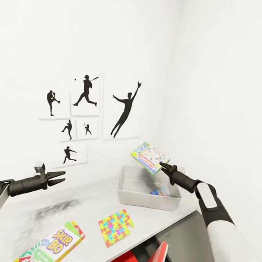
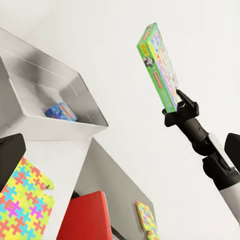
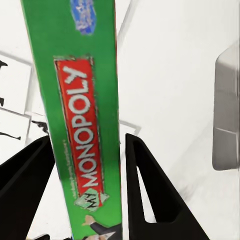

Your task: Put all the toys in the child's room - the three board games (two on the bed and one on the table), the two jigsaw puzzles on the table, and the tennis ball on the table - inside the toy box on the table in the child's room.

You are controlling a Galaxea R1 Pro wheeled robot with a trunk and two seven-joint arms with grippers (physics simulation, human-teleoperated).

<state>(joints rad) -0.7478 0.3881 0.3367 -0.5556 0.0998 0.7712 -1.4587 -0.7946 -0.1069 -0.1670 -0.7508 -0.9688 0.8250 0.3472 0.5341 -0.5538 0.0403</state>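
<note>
a flat green-edged, pale blue board game box marked "monopoly" is gripped at one edge between the two black fingers of the right gripper and is held tilted in the air above the shallow pale grey toy box. in the right wrist view the green edge of the box is seen pinched between the two fingers. a blue printed item lies inside the toy box. the toy box stands on the long pale grey-white table, near the wall corner. a thin multicolour jigsaw puzzle square lies on the table near its front edge, and an orange-green "skip-bo" game box lies further left. the left gripper is held above the table with its fingers parted and nothing between them. a second puzzle square is seen lower down in the left wrist view. black baseball-player silhouette pictures hang on the white wall.
</note>
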